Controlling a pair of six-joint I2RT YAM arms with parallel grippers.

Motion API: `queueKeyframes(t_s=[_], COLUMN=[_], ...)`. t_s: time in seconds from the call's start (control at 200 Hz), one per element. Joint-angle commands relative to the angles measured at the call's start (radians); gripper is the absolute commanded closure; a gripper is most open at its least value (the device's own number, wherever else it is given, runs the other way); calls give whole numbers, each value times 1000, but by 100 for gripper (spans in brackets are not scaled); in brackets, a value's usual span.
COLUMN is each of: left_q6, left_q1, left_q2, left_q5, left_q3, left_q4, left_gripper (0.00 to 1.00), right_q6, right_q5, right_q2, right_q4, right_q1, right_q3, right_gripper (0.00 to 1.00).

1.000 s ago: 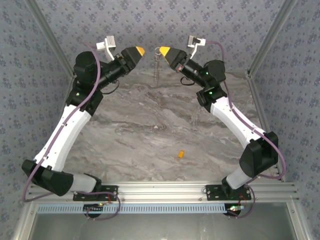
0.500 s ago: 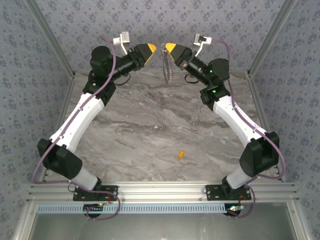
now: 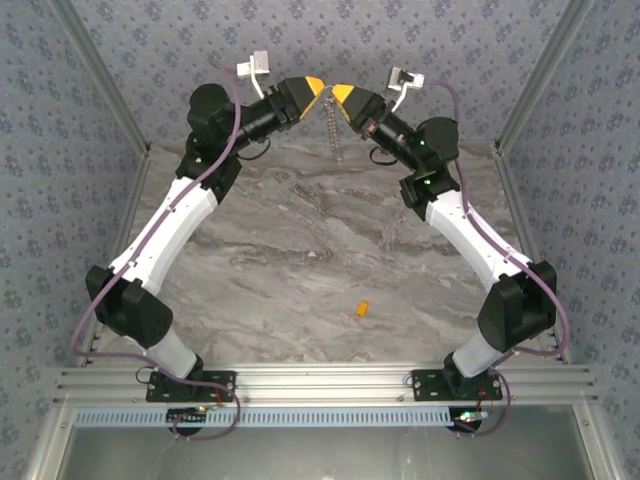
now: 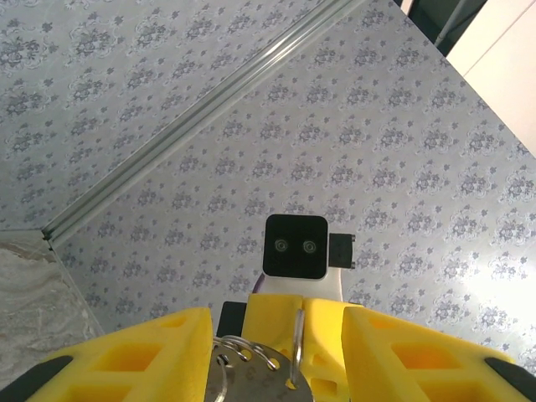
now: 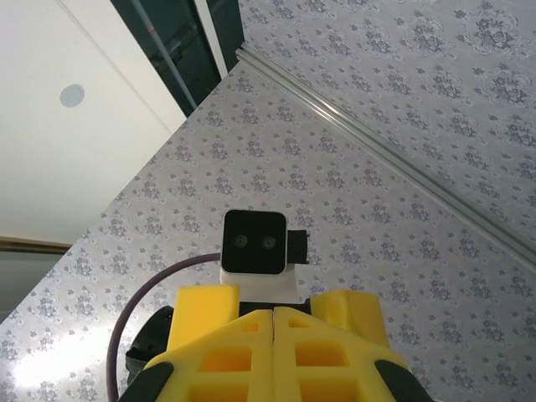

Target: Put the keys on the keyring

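My right gripper (image 3: 342, 95) is raised at the back of the table and is shut on the keyring (image 3: 333, 132), a grey beaded chain that hangs down from its yellow tips. My left gripper (image 3: 314, 87) faces it tip to tip. In the left wrist view my left gripper (image 4: 276, 316) stands open, its fingers (image 4: 172, 352) on either side of the right gripper's closed tips. The keyring (image 4: 297, 339) shows there as a thin wire loop and a round metal tag. The right gripper (image 5: 274, 313) has its pads pressed together. The key (image 3: 361, 309), a tiny orange piece, lies on the marble table.
Patterned walls (image 3: 420, 40) with aluminium rails (image 3: 530, 90) close in the table at the back and sides. Both arm bases are bolted to the near rail (image 3: 320, 385). The marble top (image 3: 300, 250) lies below the raised grippers.
My left arm has swung right and up until its gripper meets the right gripper's tips, and its jaws have narrowed a little. The right gripper and the hanging keyring have shifted slightly.
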Motion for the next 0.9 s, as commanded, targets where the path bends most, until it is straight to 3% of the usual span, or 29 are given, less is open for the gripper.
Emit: queueKeyframes(t_s=[0.0,0.625,0.894], left_q6=[-6,-12,-12], left_q1=[-7,-8,-8], left_q2=[11,8,-10], left_q5=[28,64,59], left_q3=[47,31,-4], left_q4=[45,58,66], left_gripper=[56,71,71], right_q6=[15,3,-3], right_q5=[4,26,34], right_q2=[9,26,28], right_q4=[60,50,44], right_q1=[-1,18,16], right_q3=[19,27,25], right_gripper=[100,100,100])
